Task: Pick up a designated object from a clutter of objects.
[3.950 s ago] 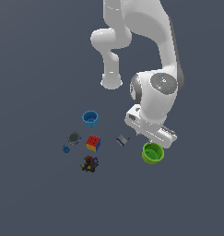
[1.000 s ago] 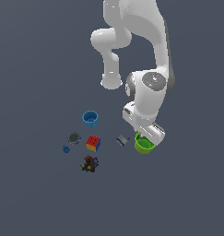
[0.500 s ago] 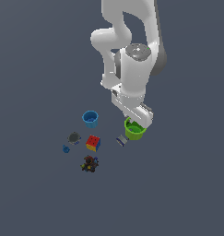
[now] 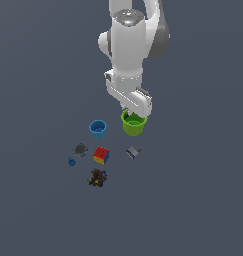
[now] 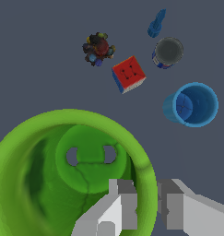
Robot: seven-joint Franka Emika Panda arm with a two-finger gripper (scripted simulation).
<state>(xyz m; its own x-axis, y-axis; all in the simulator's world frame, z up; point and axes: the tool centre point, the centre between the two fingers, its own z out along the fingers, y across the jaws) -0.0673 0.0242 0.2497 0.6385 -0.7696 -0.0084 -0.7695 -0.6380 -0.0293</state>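
Tool (image 5: 148,203) pinching lime-green cup (image 4: 132,124) rim, fingertips in view, cup apparently lifted above clutter

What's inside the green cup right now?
Inside the green cup the wrist view shows only its green floor with two small oval marks, plus one of the gripper fingers reaching over the rim; the other is outside. That finger hides part of the near wall.

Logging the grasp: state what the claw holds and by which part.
The claw holds the lime-green cup by its rim, one finger inside the wall and the other outside.
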